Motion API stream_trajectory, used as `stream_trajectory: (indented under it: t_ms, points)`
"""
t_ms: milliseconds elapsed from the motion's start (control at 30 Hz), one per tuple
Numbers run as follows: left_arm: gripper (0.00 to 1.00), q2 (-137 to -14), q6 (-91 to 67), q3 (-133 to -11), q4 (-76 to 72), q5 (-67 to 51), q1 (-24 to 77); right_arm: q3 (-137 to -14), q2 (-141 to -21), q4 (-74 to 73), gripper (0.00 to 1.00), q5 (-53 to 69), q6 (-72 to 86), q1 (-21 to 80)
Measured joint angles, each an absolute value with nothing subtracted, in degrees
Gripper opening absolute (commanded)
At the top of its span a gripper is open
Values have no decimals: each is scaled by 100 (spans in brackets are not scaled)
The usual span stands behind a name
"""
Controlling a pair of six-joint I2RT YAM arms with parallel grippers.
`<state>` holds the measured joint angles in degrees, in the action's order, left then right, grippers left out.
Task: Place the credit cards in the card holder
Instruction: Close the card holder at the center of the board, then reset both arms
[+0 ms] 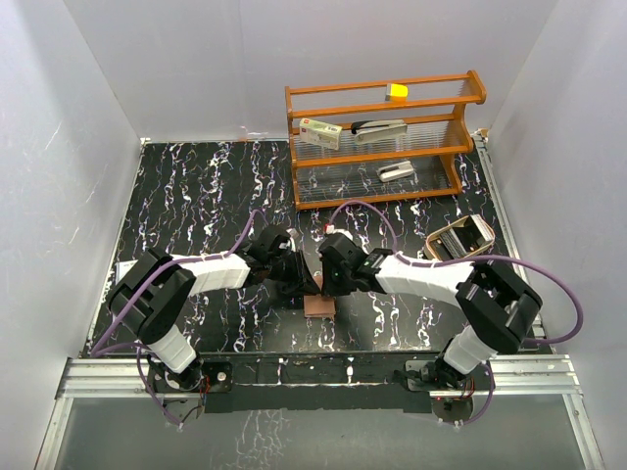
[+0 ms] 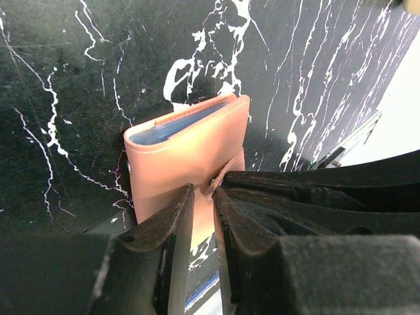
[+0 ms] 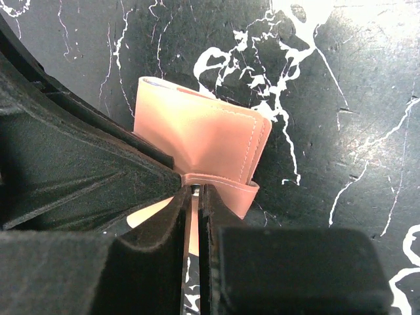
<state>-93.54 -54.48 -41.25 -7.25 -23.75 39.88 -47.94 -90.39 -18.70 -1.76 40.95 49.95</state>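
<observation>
Nearly shut, left tool (image 2: 203,197) and right tool (image 3: 191,191) each pinch the card holder (image 2: 187,147).

Reddish-tan card holder (image 2: 187,154), folded, blue card (image 2: 172,128) edge inside

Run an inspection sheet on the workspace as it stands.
Surface: black marbled table, no spills seen.
Job's things: card holder folded, blue card edge showing inside; no loose cards seen.
Clutter: wooden rack holding small items at the back; tan tray to the right.
Grippers: left gripper and right gripper both pinch the card holder.
Cables: purple cables loop over both arms.
Surroundings: white walls; nothing else seen.
</observation>
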Motion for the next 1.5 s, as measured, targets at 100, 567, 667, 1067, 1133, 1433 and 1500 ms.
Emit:
stream_trajectory:
  t_ms: [100,567,667,1067,1133,1433,1500]
  points:
    - [19,-9338,-5450,-4121,-714,-2355,3986,-4908,-9122,-1981,5,-174,4027,5002]
    - [22,-9135,-5437,-4123,-362,-2078,4062,-5441,-9437,-2606,10,-333,3695,5111]
    - [35,-8967,-5382,-4123,-97,-1909,4069,-5522,-9441,-2650,14,-338,3647,5124]
    - [98,-7470,-5103,-4456,1516,-497,4069,-5277,-8560,-2707,45,-969,3426,5124]
    - [99,-7210,-4974,-4790,1826,-209,4069,-5236,-8106,-2757,74,-1199,3406,5120]
    - [99,-6353,-4171,-6276,2904,692,4066,-5354,-6012,-2987,98,-1839,3308,5120]
    - [99,-6071,-3948,-6379,2971,777,4064,-5470,-5754,-3033,98,-1955,3332,5120]
